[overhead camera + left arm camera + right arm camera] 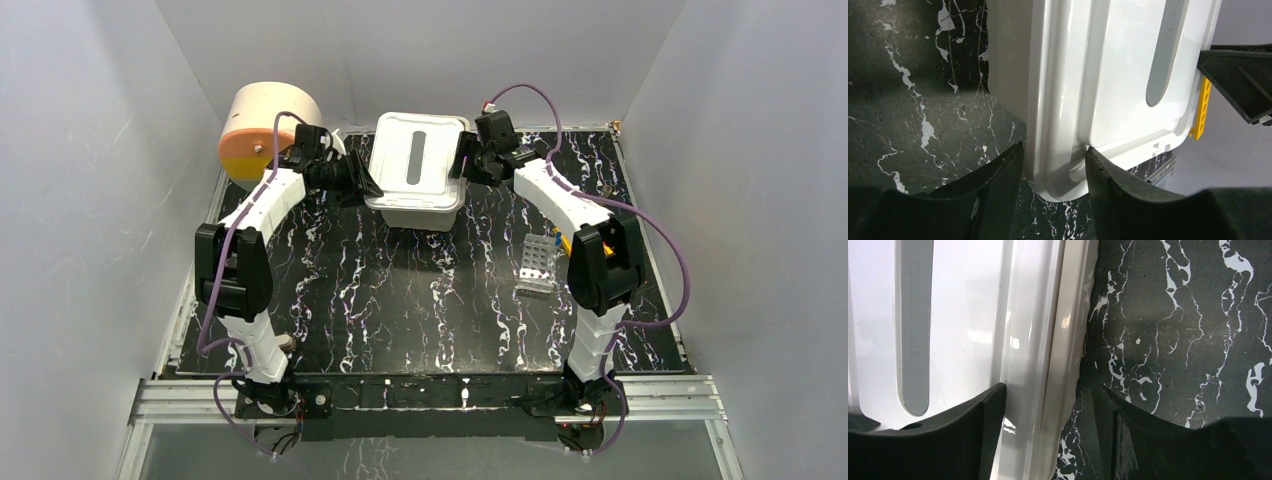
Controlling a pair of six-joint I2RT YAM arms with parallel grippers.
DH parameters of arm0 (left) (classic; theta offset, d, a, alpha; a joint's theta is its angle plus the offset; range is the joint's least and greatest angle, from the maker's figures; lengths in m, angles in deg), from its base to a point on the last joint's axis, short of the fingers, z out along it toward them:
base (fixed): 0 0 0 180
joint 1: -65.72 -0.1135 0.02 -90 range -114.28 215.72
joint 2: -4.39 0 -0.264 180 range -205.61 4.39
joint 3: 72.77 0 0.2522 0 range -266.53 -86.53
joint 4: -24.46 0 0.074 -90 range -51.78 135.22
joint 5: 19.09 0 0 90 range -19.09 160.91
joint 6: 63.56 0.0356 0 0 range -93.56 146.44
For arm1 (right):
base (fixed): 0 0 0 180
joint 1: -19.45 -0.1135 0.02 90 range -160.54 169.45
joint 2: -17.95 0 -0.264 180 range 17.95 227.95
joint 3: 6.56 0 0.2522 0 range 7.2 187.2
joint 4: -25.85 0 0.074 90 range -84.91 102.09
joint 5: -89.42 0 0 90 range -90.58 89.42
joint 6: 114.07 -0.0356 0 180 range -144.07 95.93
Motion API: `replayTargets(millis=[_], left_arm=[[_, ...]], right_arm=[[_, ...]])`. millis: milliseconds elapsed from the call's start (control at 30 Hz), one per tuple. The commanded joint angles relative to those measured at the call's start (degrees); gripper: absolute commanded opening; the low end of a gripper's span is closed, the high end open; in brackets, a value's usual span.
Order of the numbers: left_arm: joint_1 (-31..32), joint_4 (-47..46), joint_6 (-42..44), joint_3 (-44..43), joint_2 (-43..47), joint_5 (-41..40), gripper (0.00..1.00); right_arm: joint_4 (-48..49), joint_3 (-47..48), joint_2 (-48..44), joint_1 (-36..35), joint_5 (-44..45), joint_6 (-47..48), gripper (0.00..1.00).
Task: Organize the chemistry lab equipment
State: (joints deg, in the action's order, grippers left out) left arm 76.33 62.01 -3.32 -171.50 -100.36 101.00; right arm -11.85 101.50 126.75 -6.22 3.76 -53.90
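A white storage box (420,170) with its lid on stands at the back middle of the table. My left gripper (372,185) is at the box's left rim (1058,75); one finger lies against the outer wall and the other against the lid's raised step, shut on that rim. My right gripper (1050,390) straddles the box's right rim (1063,330), open, with its outer finger (1128,425) apart from the wall. A grey holed metal rack (537,265) lies on the right of the table. A yellow tube rack (566,240) lies beside it, partly hidden by the right arm.
The big beige-and-orange drum (262,130) stands at the back left, just behind the left arm. Small loose items (605,190) lie near the right edge. White walls close in the table on three sides.
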Motion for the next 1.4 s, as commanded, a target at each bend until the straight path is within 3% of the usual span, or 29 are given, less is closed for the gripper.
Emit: replayTargets(millis=[0, 167, 533, 700, 767, 867, 1133, 1300, 1367], left_arm=[[0.8, 1.2, 1.5, -2.4, -2.7, -0.3, 0.48], [1.2, 1.7, 1.8, -3.4, -4.5, -0.9, 0.49], [1.4, 2.1, 2.4, -1.8, -4.6, -4.2, 0.61], [1.4, 2.2, 2.6, 0.3, -3.3, -5.3, 0.57], [1.4, 2.0, 2.7, 0.7, -3.0, -4.7, 0.59], [1.4, 2.1, 2.9, -0.1, -3.5, -3.9, 0.61], [1.4, 2.0, 2.0, -2.2, -4.0, -3.4, 0.72], [1.4, 1.9, 1.5, -3.4, -5.1, -2.1, 0.76], [1.4, 1.9, 1.5, -3.7, -5.7, -1.9, 0.77]], right_arm=[[-0.7, 0.4, -1.9, 0.3, 6.2, -0.1, 0.69], [1.3, -0.1, -3.1, 0.3, 6.2, 0.5, 0.62], [-0.4, 4.0, -4.2, 0.3, 9.0, 4.1, 0.62], [1.3, 3.9, -6.2, 0.3, 4.6, 5.4, 0.50], [1.3, 3.8, -6.6, 0.3, 3.9, 5.5, 0.38], [0.8, 3.4, -6.5, 0.3, 4.5, 5.5, 0.33], [0.7, 4.6, -3.0, 0.3, 4.8, 7.6, 0.34], [1.4, 4.1, -2.2, 0.3, 2.5, 8.2, 0.55], [1.1, 4.3, -1.6, 0.3, 2.2, 8.6, 0.59]])
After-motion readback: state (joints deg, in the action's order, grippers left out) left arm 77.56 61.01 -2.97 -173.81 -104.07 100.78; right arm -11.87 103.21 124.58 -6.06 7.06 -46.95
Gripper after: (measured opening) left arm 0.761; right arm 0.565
